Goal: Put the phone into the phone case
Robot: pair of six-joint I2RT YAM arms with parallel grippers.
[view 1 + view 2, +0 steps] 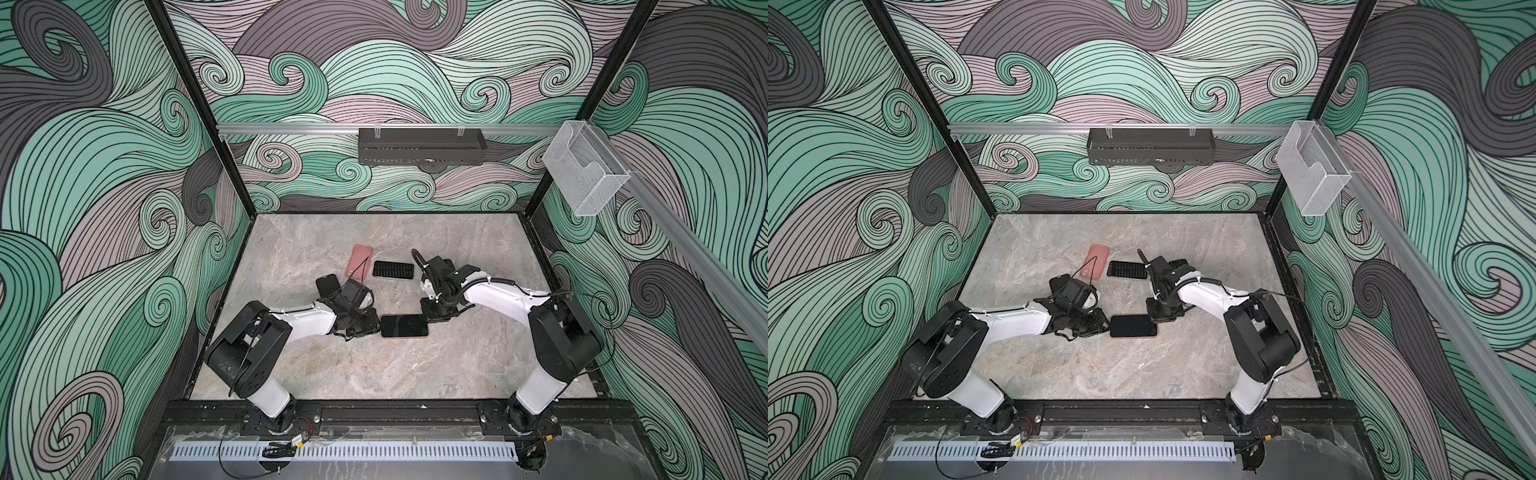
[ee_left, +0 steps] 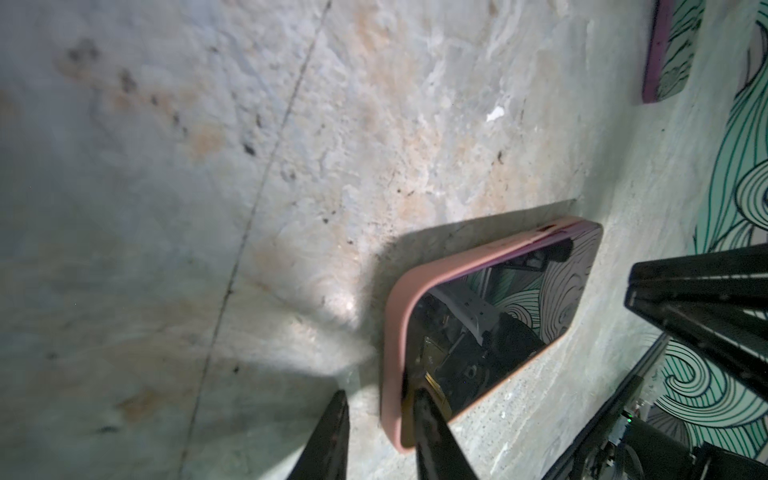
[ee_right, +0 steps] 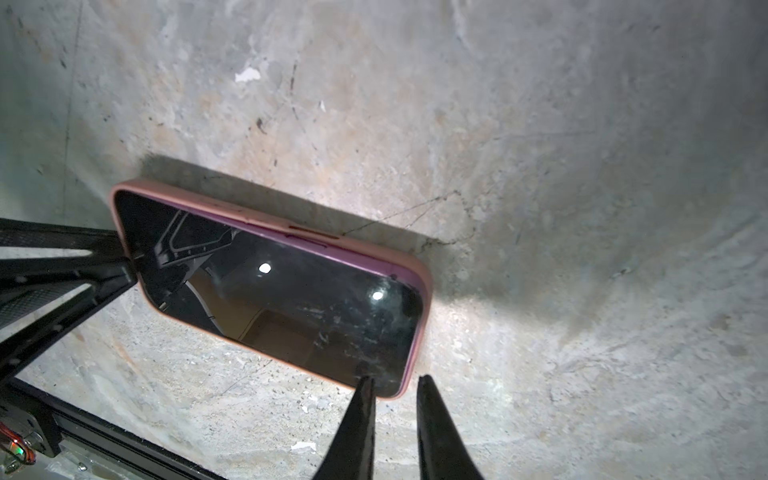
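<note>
Nearest, on the front half of the counter [image 1: 374, 374], the phone [image 1: 404, 326] lies flat and screen up inside the pink phone case [image 2: 392, 332], squarely between the two grippers in both top views. The left gripper [image 2: 380, 392] meets the case's short end. Its jaws are spread, with one finger [image 2: 432, 432] over the glass and the other outside the rim, bare counter showing between it and the case. The right gripper [image 3: 395, 378] sits at the opposite end, at a corner. Its fingers stand only narrowly apart with the case's rim between the tips, and I cannot tell whether they pinch it or merely straddle it. Along one long side, a purple strip of the phone's edge shows above the pink rim.

Farther back, just beyond the left gripper's wrist, a dark phone [image 1: 328, 284] lies half hidden. Beyond it a second pink case [image 1: 359, 266] lies flat, and just beside that, toward the right gripper's arm, lies another phone, screen up [image 1: 393, 270]. Farthest, on the back wall beyond both grippers, a black basket [image 1: 422, 151] hangs from a rail, and a clear holder [image 1: 586, 170] hangs off to the right gripper's side.
</note>
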